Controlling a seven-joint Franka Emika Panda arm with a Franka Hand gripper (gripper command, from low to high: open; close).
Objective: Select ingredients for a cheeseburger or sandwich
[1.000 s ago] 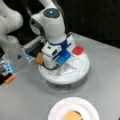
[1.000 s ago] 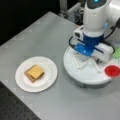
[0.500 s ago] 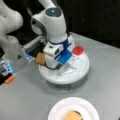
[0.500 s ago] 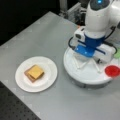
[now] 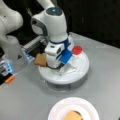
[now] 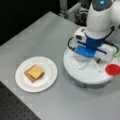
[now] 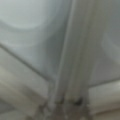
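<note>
Sandwich [image 6: 34, 73], part-built: toast and cheese stacked mid white plate [image 6: 50, 82]; gripper [image 6: 87, 65] low over round tray [image 6: 87, 77], grasp indiscernible; toast square [image 5: 40, 60] at tray's edge.

A smooth matte grey tabletop [image 6: 37, 42] fills both front views, edged by a dark perforated black board [image 6: 15, 107] and a black unlit backdrop [image 5: 100, 17].

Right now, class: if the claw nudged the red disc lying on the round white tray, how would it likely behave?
The red disc lies flat, so it would probably slide rather than roll. It looks small and thin, likely light. It sits near the edge of the round white tray, so a push might send it off.
</note>
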